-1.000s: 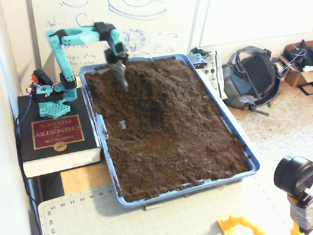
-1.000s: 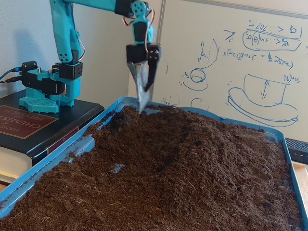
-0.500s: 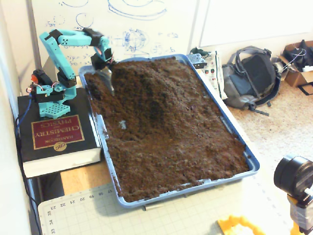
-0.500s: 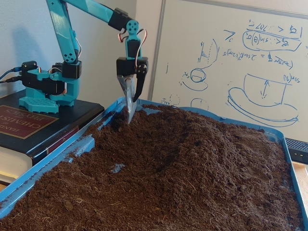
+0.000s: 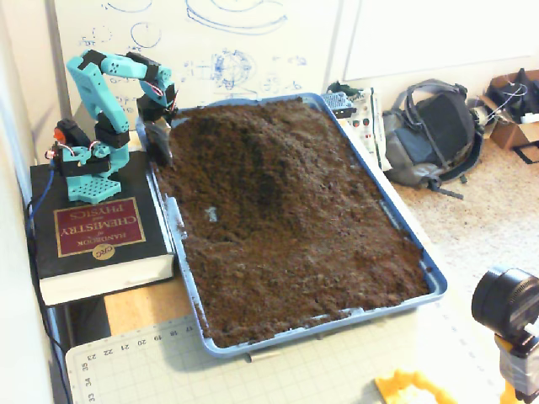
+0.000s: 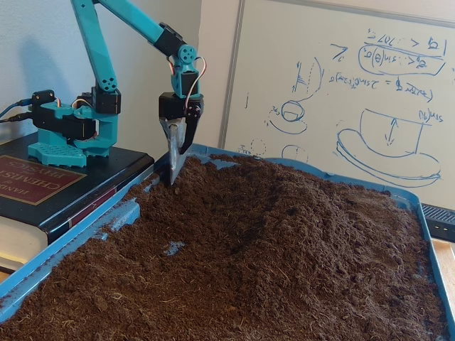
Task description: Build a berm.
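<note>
Berm [image 5: 253, 160]: dark brown soil. Tray [image 5: 434, 278]: blue. Arm [image 6: 96, 50]: teal with black joints. End effector [image 6: 173, 174]: grey. Book [image 5: 93, 227]: black cover, maroon label, gold lettering. Whiteboard [image 6: 341, 78]: white, blue marker sketches. Backpack [image 5: 429, 126]: grey.

The teal arm [image 6: 99, 50] stood at the far left, its upper link rising from the base and its forearm sloping down to the right. The wrist hung vertical, and the gripper [image 6: 173, 170] [image 5: 160, 151] pointed straight down, its two tapered fingers [image 6: 175, 145] drawn together to a point
</note>
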`<state>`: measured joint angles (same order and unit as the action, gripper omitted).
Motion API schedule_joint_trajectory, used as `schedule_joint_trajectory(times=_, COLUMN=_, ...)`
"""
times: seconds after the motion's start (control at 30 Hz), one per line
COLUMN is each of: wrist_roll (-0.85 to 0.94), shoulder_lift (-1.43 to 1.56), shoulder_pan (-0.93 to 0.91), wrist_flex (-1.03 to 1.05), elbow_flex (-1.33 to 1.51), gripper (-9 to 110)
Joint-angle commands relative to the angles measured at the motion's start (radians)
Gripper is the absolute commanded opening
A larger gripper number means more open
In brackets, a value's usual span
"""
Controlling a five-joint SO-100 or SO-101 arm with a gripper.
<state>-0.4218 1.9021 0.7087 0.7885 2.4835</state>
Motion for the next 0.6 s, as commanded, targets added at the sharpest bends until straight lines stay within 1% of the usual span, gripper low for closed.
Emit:
schedule_joint_trajectory(times=0.0, wrist_roll=-0.044, shoulder_lift=0.018, shoulder_pan=0.04, wrist_flex=-0.011, elbow_flex=-0.015, gripper=0)
schedule_joint_trajectory(times=0.13, wrist_roll=-0.041, shoulder_lift=-0.121, shoulder_pan=0.028, wrist_flex=-0.031, elbow_flex=-0.035, gripper=0)
schedule_joint_trajectory(times=0.27, wrist_roll=-0.051, shoulder_lift=-0.25, shoulder_pan=-0.005, wrist_flex=-0.127, elbow_flex=-0.104, gripper=0)
schedule_joint_trajectory(times=0.43, wrist_roll=-0.054, shoulder_lift=-0.365, shoulder_pan=-0.035, wrist_flex=-0.229, elbow_flex=-0.278, gripper=0)
schedule_joint_trajectory(times=0.57, wrist_roll=-0.054, shoulder_lift=-0.411, shoulder_pan=-0.074, wrist_flex=-0.236, elbow_flex=-0.408, gripper=0)
